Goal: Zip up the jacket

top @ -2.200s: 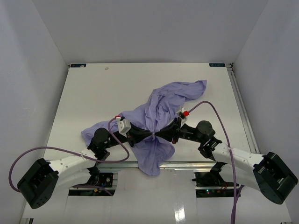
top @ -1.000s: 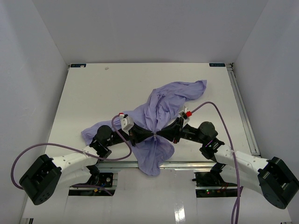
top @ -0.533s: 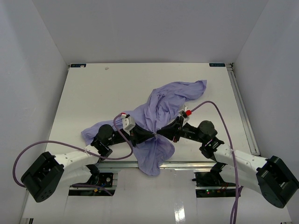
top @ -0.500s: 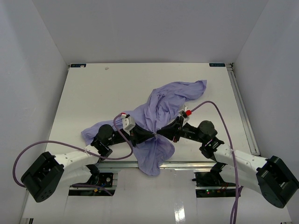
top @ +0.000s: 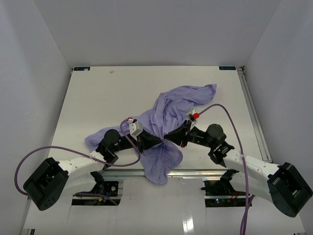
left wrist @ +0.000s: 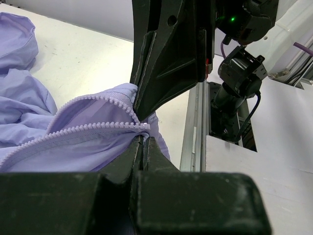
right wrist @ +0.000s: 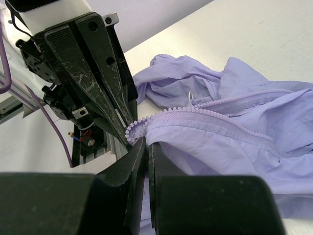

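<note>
Lavender jacket (top: 176, 105) lies at centre, spreading toward 1 o'clock, hem draped off the table (top: 98, 93) edge at 6. Left gripper (top: 155, 141) and right gripper (top: 168, 137) meet tip to tip, each clamped on the bottom end of a zipper row (left wrist: 98, 128); both rows run toward 12, unjoined.

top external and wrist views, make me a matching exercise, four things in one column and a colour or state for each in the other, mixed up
Things:
1. jacket
2. zipper rows
3. left gripper
4. right arm's cable

Colours or states:
a. shut on the cloth's edge
b. purple, arching in a loop
c. lavender, bunched up
d. apart, not joined

Pairs: 1-c; 2-d; 3-a; 4-b
</note>
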Controlling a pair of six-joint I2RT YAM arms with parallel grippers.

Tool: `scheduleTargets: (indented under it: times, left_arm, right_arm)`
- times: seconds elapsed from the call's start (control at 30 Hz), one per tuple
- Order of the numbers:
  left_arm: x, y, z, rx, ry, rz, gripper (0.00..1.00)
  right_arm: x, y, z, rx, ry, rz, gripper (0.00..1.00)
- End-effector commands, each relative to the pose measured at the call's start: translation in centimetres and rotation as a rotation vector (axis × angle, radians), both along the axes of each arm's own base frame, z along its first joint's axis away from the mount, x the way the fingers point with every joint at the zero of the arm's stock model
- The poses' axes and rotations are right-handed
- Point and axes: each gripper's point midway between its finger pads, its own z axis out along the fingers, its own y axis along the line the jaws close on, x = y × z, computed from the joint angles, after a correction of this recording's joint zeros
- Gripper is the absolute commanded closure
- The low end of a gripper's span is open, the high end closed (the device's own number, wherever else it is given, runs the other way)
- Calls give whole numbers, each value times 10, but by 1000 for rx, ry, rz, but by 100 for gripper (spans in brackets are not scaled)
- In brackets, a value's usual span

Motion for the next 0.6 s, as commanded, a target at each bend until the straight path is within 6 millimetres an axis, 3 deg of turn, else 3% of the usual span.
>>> scheduleTargets:
  times: [0.0, 0.3, 0.57]
  left_arm:
    - [-3, -3, -18, 66, 53, -26, 100]
    - [7, -4, -31, 102, 93, 19, 100]
    - [22, 4, -11, 43, 123, 143, 100]
  right_arm:
    - [13, 2, 59, 122, -142, -36, 92]
    - [12, 3, 65, 118, -151, -28, 92]
    - [14, 3, 23, 28, -72, -34, 92]
